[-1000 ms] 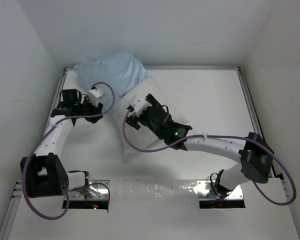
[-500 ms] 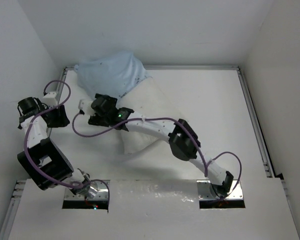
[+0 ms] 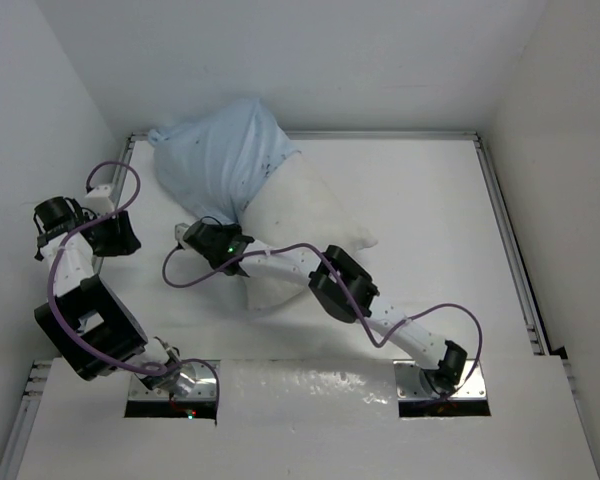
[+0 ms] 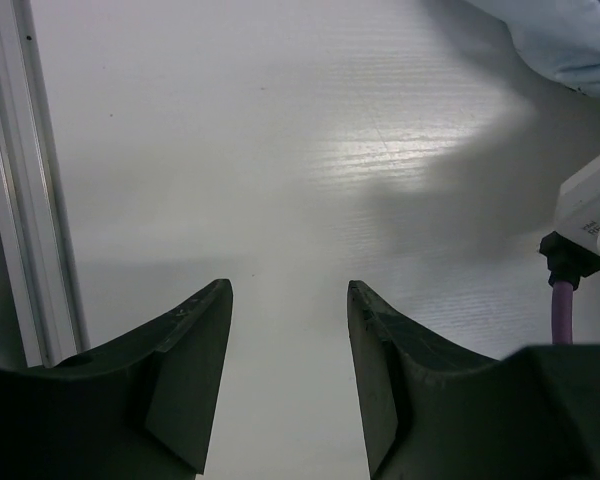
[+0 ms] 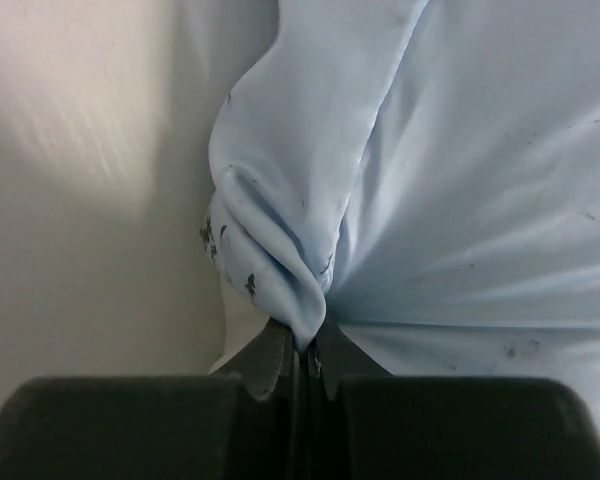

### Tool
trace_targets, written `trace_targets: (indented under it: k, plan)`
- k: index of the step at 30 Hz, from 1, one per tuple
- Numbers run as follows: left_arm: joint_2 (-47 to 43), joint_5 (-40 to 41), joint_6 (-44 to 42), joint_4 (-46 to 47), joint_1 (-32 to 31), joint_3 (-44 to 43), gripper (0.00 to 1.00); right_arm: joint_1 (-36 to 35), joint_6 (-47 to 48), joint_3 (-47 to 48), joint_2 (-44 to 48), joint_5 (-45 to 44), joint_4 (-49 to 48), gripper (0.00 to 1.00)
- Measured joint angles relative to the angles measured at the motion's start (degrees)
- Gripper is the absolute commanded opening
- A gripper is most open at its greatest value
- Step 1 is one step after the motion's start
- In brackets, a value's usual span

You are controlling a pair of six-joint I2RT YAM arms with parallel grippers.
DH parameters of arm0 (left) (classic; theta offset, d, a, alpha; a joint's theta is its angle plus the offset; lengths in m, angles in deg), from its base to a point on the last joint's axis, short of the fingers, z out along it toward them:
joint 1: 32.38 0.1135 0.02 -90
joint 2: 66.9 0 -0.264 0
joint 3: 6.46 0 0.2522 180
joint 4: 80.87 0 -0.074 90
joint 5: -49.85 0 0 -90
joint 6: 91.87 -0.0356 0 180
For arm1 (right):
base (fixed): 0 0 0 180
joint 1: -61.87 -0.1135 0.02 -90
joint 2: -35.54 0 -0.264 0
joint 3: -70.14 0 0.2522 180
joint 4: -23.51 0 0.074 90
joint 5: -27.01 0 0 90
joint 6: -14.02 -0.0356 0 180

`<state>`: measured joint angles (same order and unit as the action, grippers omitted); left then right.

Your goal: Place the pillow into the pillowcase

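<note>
Between the tips of the right gripper (image 5: 305,350): pinches a puckered fold of the pillowcase (image 5: 460,200), fingers pressed together with only thin blue cloth in the seam. Spreads away from that pinch upward and to the right in the wrist view, light blue, wrinkled, dotted with tiny dark specks. To the left of the fingers, only a pale blurred surface; cannot tell whether table or pillow. Seen from above, reaches far across to the left and bites the near edge of the blue sack, right at the border with the pillow (image 3: 310,215). Lies beyond and to the right of those fingers, plump and white, far end covered by the pillowcase toward the back-left corner, near end bare on the table (image 3: 430,200). At the left gripper (image 4: 290,300): fingers spread, nothing between, bare tabletop under and ahead. Just left of the left finger, a metal rail (image 4: 25,180). Beyond and to the right of the right finger, well apart, a corner of blue cloth; nearer on that same side, a purple cable (image 4: 563,312) plugged under a white housing (image 4: 592,200). From above, stands off to the left of the pinching fingers, apart from pillow and pillowcase alike.
</note>
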<state>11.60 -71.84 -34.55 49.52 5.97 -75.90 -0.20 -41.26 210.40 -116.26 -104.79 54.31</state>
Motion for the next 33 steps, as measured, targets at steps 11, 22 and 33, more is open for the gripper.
trace_targets:
  k: [11, 22, 33]
  plan:
    - [-0.26, -1.14, 1.03, 0.04, 2.32, -0.09, 0.47, 0.39, -18.1, -9.38, 18.49, 21.14, 5.68, 0.0]
    - [-0.72, -9.99, 1.9, -2.84, 20.81, -11.93, 0.47, -6.43, -34.95, -24.04, 45.75, 45.09, -11.47, 0.0]
    - [-3.87, -11.74, 6.8, 1.68, 3.61, -15.43, 0.48, 23.69, -60.63, -65.26, 50.99, 48.41, -38.84, 0.43]
